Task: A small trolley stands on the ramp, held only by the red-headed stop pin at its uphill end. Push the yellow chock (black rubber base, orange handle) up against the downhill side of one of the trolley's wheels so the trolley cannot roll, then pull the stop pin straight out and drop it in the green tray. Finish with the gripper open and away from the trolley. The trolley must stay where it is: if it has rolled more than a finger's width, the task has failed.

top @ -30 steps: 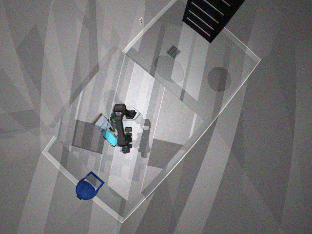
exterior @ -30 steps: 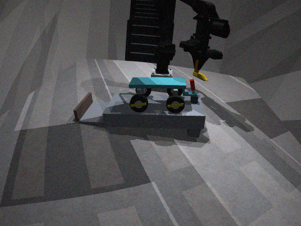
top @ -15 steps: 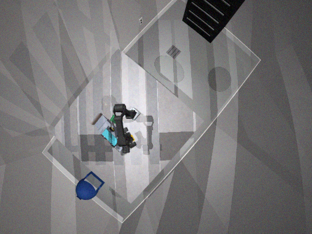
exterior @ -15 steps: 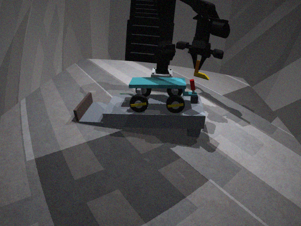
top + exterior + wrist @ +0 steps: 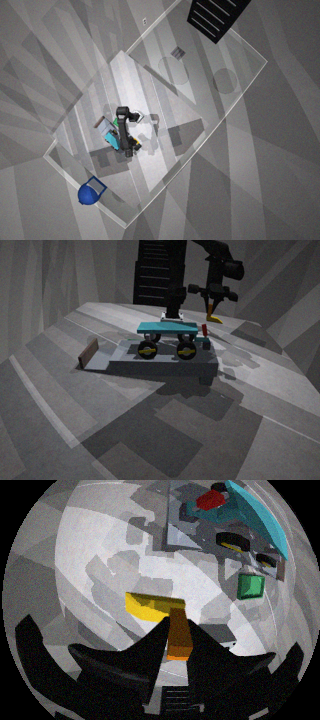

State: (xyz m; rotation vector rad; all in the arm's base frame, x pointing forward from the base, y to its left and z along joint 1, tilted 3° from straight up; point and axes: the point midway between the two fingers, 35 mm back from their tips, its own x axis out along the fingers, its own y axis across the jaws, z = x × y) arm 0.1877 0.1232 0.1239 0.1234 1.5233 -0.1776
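Note:
My gripper (image 5: 210, 310) (image 5: 176, 622) is shut on the orange handle of the yellow chock (image 5: 134, 139) (image 5: 215, 319) (image 5: 150, 610). It holds the chock in the air, off the ramp's uphill end and towards the arm's base side. The teal trolley (image 5: 112, 140) (image 5: 168, 327) (image 5: 265, 520) stands on the grey ramp (image 5: 165, 368) (image 5: 104, 126) on its black wheels. The red-headed stop pin (image 5: 204, 329) (image 5: 210, 500) is upright at the trolley's uphill end. The green tray (image 5: 115, 121) (image 5: 251, 586) lies beside the ramp, mostly hidden in the exterior view. The chock's black rubber base cannot be made out.
A brown end board (image 5: 99, 121) (image 5: 88, 353) stands at the ramp's low end. The arm's white base plate (image 5: 139, 116) (image 5: 171, 320) is behind the ramp in the exterior view. A blue rounded object (image 5: 88, 194) and a black slatted one (image 5: 219, 18) are far off.

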